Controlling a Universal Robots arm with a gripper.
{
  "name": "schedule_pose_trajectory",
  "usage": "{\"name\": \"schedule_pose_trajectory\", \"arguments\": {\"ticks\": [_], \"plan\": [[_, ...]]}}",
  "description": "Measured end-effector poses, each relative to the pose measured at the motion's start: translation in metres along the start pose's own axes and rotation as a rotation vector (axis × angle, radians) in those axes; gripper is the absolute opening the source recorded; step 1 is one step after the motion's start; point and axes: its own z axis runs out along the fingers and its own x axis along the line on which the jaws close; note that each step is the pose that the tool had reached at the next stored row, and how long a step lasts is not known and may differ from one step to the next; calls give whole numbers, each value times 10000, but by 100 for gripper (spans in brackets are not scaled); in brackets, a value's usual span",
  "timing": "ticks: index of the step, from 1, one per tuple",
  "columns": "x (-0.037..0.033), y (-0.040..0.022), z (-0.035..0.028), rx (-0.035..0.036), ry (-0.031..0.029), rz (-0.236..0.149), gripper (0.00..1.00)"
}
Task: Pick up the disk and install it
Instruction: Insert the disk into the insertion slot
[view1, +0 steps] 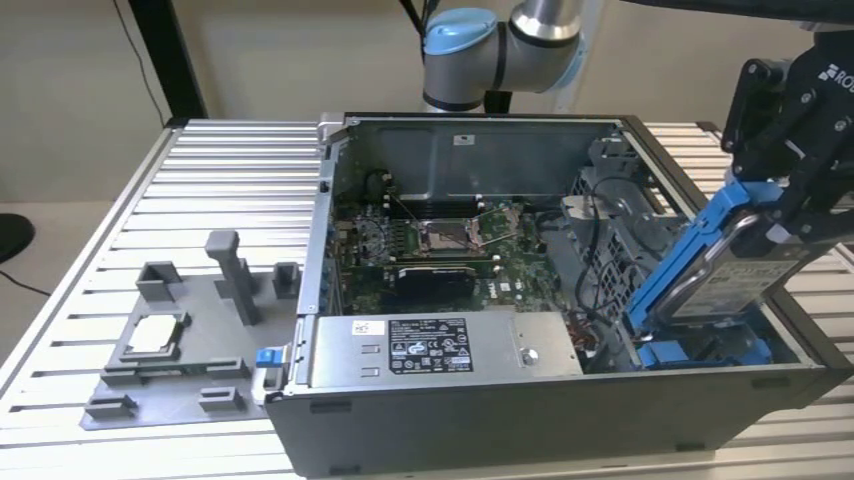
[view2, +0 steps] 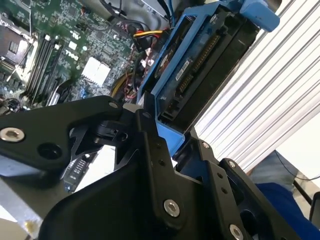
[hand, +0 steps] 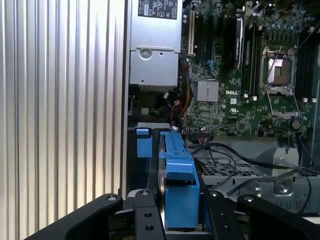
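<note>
Disk hangs tilted, clamped inside claw, over case.

Gripped the disk by its upper end, tilted, lower end inside the open computer case, exterior view's right.

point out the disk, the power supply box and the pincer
disk (view1: 737, 278), exterior view, grey body inside blue carrier
power supply box (view1: 424, 347), exterior view, its top label
pincer (hand: 180, 202), first wrist view, midway between fingertips
</note>
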Motion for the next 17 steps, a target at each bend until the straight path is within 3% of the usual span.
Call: {"name": "schedule_pose_trajectory", "arguments": {"ticks": [4,17], "plan": [[62,0,8,1,1,7,0],[82,-1,153,4,-1,111,0]]}}
